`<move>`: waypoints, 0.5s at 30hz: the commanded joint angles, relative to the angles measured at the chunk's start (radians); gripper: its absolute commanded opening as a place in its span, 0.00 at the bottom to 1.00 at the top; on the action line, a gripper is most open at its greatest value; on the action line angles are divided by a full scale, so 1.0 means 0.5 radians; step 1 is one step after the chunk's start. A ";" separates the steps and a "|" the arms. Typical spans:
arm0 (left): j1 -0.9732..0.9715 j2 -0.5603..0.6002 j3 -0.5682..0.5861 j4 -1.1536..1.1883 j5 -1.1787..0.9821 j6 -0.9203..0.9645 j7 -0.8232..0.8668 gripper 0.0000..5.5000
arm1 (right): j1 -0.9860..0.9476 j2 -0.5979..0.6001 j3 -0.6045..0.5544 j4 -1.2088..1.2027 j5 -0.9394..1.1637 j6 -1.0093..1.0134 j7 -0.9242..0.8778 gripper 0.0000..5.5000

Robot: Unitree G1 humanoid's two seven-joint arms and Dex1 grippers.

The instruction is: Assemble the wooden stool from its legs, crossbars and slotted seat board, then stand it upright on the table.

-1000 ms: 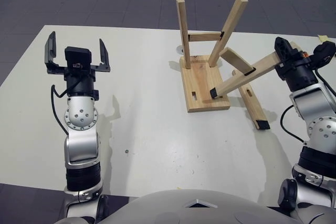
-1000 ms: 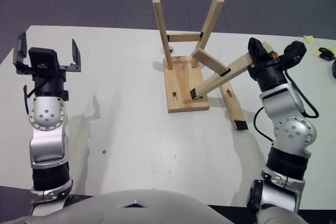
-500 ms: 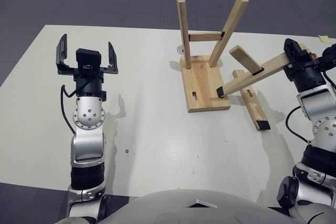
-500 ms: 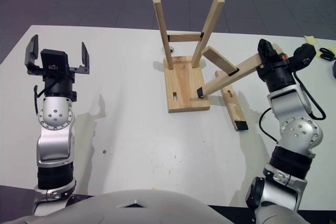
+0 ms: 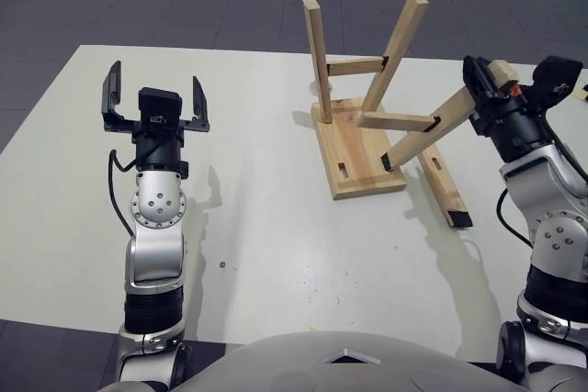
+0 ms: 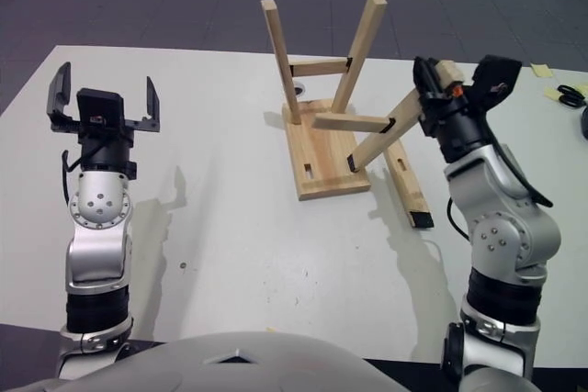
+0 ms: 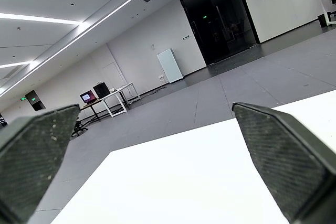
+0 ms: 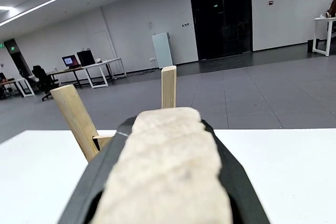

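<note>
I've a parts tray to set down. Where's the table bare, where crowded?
Bare: the wide stretch of table between the left tool and the seat board, and nearer, in front of the board. Crowded: right side, where the right tool holds a leg slanting toward the board, beside a loose leg.

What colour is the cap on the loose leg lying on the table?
Black cap; clearest in the left eye view.

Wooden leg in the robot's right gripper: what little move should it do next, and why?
Probably tip the leg more upright and ease its dark end down into the seat board. The right gripper holds it slanted, its lower end by the board's near right corner, while two other legs stand upright.
</note>
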 commanded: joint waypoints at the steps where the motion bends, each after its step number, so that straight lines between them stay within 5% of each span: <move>1: 0.011 -0.001 -0.027 -0.025 0.034 0.009 -0.005 0.98 | 0.332 -0.168 0.266 0.079 -0.213 0.378 0.047 0.18; 5: 0.004 0.002 -0.043 -0.017 0.042 0.010 -0.003 0.98 | 0.291 -0.299 0.422 0.073 -0.254 0.439 0.165 0.19; 11: -0.042 0.005 -0.099 0.046 0.050 0.008 -0.021 0.98 | -0.245 -0.060 0.463 0.604 -0.036 0.730 0.085 0.20; 15: -0.053 0.013 -0.117 0.068 0.039 0.015 -0.034 0.98 | -0.435 -0.204 0.678 0.692 -0.228 0.705 0.290 0.19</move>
